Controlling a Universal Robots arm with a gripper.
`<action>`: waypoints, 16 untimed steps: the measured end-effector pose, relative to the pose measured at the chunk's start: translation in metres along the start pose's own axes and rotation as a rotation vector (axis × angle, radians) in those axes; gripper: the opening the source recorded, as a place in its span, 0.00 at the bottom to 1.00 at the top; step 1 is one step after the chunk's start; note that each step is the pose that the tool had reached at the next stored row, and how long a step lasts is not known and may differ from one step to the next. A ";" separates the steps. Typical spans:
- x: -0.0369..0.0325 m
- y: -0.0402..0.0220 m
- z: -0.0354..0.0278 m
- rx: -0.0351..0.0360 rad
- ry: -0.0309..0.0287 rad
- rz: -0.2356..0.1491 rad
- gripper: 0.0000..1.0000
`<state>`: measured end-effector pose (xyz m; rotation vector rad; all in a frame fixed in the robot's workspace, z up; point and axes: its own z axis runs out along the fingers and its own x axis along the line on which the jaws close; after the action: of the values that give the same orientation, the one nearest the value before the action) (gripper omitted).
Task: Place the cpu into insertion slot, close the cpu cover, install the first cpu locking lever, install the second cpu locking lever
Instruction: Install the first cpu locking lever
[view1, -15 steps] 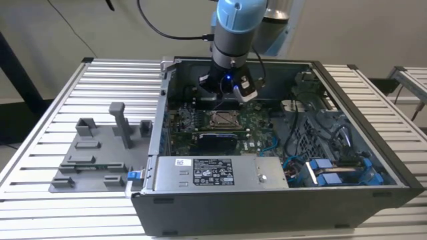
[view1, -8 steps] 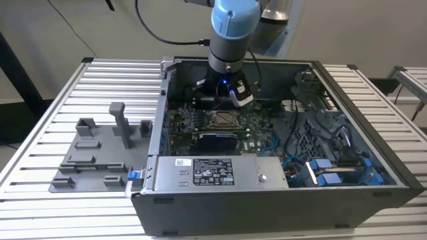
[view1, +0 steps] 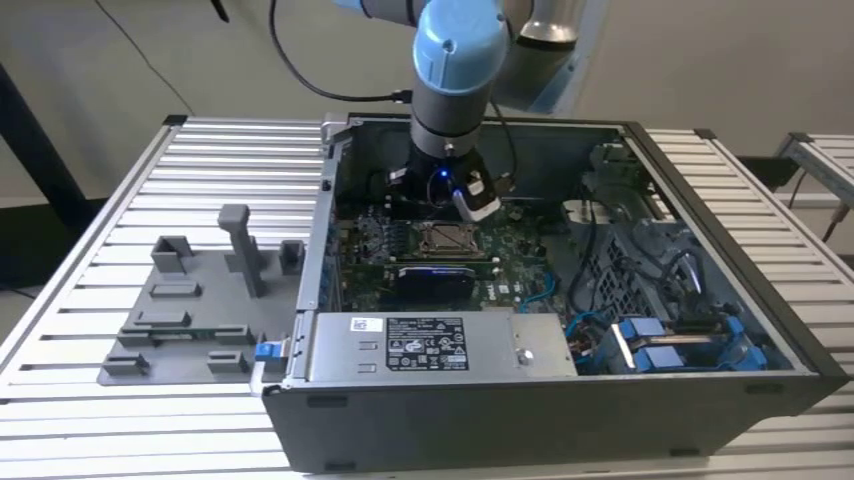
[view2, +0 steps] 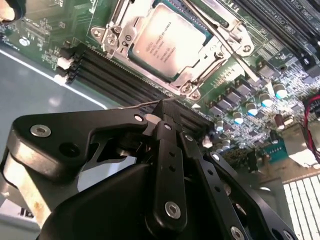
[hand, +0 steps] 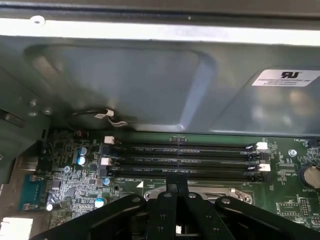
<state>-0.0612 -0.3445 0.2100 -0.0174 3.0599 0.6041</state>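
The cpu (view2: 167, 40), a silver square chip, lies seated in the insertion slot (view1: 447, 238) on the green motherboard (view2: 250, 100). The silver cpu cover (view2: 207, 54) lies flat around the chip, which shows through its window. A thin metal lever rod (view2: 220, 35) runs along one side of the cover. My black gripper (view2: 165, 107) hangs just above the board beside the socket, over the memory slots (hand: 180, 160). Its fingertips (hand: 172, 181) meet and nothing is between them. In the exterior view the gripper (view1: 451, 208) sits just behind the socket inside the open case.
The motherboard lies in an open computer case (view1: 747, 290) with tall metal walls. A silver power supply (view1: 427, 345) lies in front of the socket. Cables and blue connectors (view1: 667, 345) are at the exterior view's right. A grey fixture (view1: 200, 300) with upright pegs stands on the slatted table.
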 end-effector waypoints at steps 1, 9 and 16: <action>0.0003 0.0000 0.0011 0.0001 -0.0029 -0.001 0.11; 0.0028 -0.0017 0.0067 0.0002 -0.0126 -0.005 0.11; -0.0013 -0.0022 0.0079 0.0002 -0.0130 -0.005 0.11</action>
<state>-0.0598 -0.3436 0.2018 -0.0214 3.0464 0.6012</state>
